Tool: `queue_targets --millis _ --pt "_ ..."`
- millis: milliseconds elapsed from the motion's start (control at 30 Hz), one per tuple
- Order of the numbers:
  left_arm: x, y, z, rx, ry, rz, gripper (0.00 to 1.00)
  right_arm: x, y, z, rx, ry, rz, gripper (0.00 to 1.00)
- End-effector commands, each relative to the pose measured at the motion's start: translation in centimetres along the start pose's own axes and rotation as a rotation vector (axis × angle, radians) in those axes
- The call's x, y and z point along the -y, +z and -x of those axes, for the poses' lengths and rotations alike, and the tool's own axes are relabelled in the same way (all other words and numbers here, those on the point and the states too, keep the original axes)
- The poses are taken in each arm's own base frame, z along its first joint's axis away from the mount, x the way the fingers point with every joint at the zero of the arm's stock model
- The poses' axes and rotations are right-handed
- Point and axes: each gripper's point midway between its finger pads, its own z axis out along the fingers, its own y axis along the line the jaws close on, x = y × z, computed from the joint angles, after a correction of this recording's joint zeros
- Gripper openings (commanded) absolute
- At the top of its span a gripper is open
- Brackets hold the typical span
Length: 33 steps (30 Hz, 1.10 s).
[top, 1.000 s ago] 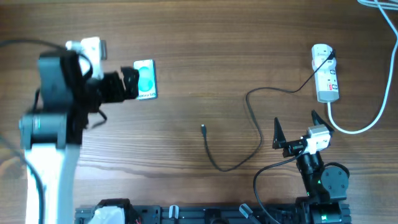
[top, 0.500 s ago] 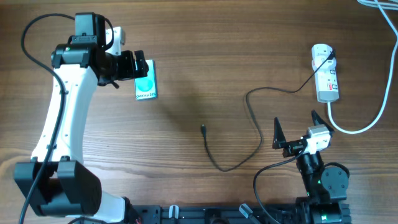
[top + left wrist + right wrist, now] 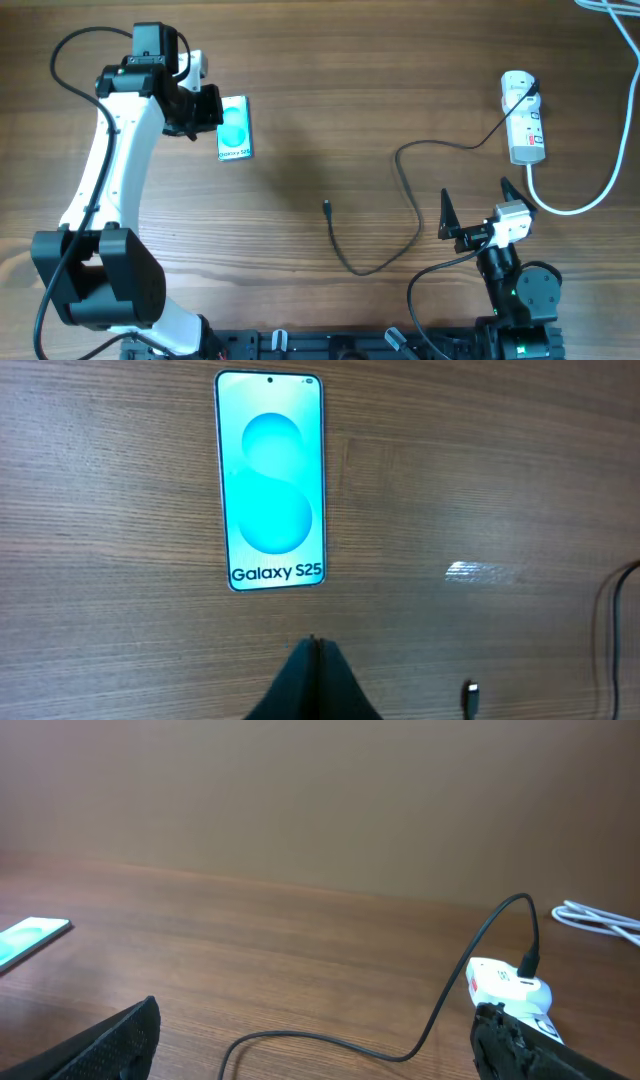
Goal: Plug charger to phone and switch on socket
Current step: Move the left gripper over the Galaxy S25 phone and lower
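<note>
The phone (image 3: 234, 127) lies flat at the back left, its teal screen up (image 3: 271, 478). My left gripper (image 3: 214, 108) hovers beside its left long edge, jaws pressed together on nothing (image 3: 314, 645). The charger (image 3: 410, 190), a thin black cable, runs from the socket (image 3: 522, 117) in a loop to its connector tip (image 3: 327, 207), which lies loose mid-table (image 3: 469, 695). My right gripper (image 3: 475, 192) stands open near the front right, clear of the cable (image 3: 440, 1010). The socket (image 3: 505, 985) shows just past its right finger, and the phone (image 3: 30, 940) is at the far left.
A thick white cord (image 3: 600, 190) curves from the socket toward the back right corner and shows again as the white cord (image 3: 600, 920). The arm bases stand along the front edge. Bare wood lies between phone and cable tip.
My left arm has swung in and settled beside the phone, and its jaws have closed with nothing in them. The right arm, cable and socket have not moved.
</note>
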Motion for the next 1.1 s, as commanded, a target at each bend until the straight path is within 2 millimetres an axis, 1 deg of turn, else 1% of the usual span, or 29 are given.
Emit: queue_targets --millis 0,267,333,367,400,433,467,500,533,933,1067 --pt "0.6 0.1 0.3 0.003 0.008 -0.017 0.04 0.3 0.0 0.2 0.011 0.005 -0.018 1.00" --pt "0.9 0.1 0.3 0.001 0.013 -0.022 0.04 0.3 0.0 0.2 0.011 0.005 -0.018 0.98" --pt "0.9 0.1 0.3 0.002 0.013 -0.021 0.04 0.3 0.0 0.2 0.011 0.005 -0.018 1.00" --pt "0.9 0.1 0.3 0.002 0.013 -0.021 0.09 0.3 0.0 0.2 0.011 0.005 -0.018 1.00" --pt "0.9 0.1 0.3 0.003 0.013 -0.022 0.29 0.3 0.0 0.2 0.011 0.005 -0.018 1.00" --pt "0.9 0.1 0.4 0.005 0.014 -0.022 0.40 0.3 0.0 0.2 0.011 0.005 -0.018 1.00" --pt "0.9 0.1 0.4 0.008 0.014 -0.022 0.54 0.3 0.0 0.2 0.011 0.005 -0.018 1.00" --pt "0.9 0.1 0.5 0.012 0.015 -0.023 0.87 0.3 0.0 0.2 0.011 0.005 -0.018 1.00" --pt "0.9 0.1 0.6 0.016 0.016 -0.023 1.00 0.3 0.0 0.2 0.011 0.005 -0.018 1.00" --pt "1.1 0.2 1.9 0.063 0.026 -0.030 1.00 0.3 0.0 0.2 0.011 0.005 -0.018 1.00" --pt "1.0 0.7 1.8 0.054 0.024 -0.029 1.00 0.3 0.0 0.2 0.011 0.005 -0.018 1.00"
